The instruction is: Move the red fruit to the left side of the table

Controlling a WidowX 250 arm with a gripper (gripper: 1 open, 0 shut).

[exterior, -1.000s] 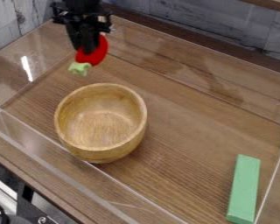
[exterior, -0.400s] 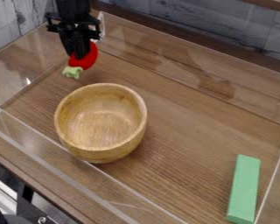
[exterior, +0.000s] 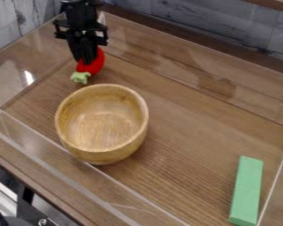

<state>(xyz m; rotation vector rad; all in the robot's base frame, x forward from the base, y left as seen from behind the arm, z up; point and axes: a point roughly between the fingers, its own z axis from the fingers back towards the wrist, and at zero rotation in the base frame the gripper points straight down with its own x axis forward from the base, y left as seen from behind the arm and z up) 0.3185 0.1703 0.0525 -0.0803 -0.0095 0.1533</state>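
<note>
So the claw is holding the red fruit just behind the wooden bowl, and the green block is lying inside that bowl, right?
Not quite: the camera view shows the green block lying on the table, far from the empty wooden bowl. The gripper does hold the red fruit behind the bowl.

Looks like a robotics lab test bench rather than a home: brown wood-grain tabletop (exterior: 191, 124) fenced by clear acrylic walls (exterior: 38, 168), grey brick-pattern wall (exterior: 250, 31) behind. Holds only staged props: round light wooden bowl (exterior: 102, 122), long green rectangular block (exterior: 246, 189). Black robot arm (exterior: 80, 22) overhead.
</note>
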